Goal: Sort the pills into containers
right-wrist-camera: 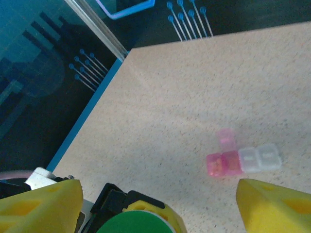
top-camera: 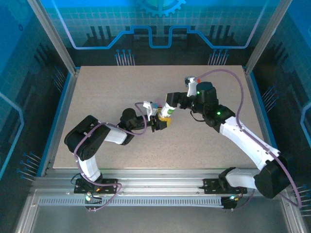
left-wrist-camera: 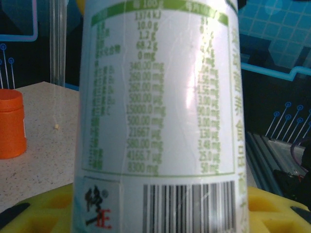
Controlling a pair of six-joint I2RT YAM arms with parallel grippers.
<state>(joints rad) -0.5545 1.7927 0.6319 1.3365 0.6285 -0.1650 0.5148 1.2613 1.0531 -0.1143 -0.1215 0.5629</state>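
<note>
A white bottle (left-wrist-camera: 160, 97) with a green printed label stands upright, close up in the left wrist view. My left gripper (left-wrist-camera: 160, 213) is shut on its lower part, a yellow finger (left-wrist-camera: 43, 208) on each side. From the right wrist view I look down on the bottle's green cap (right-wrist-camera: 133, 225). My right gripper (right-wrist-camera: 158, 204) is open, its yellow fingertips (right-wrist-camera: 41, 204) spread wide to either side of the cap and not touching it. In the top view both grippers meet mid-table, left (top-camera: 159, 122) and right (top-camera: 166, 112). An orange bottle (left-wrist-camera: 10, 124) stands on the table at the back right. A small pink-tinted clear container (right-wrist-camera: 223, 162) lies on the table.
A tiny pale pill (left-wrist-camera: 57, 126) lies on the speckled tabletop (top-camera: 112, 92) near the orange bottle. Two clear compartments (right-wrist-camera: 260, 158) adjoin the pink container. A blue rim (right-wrist-camera: 85, 119) and metal frame posts border the table's edges.
</note>
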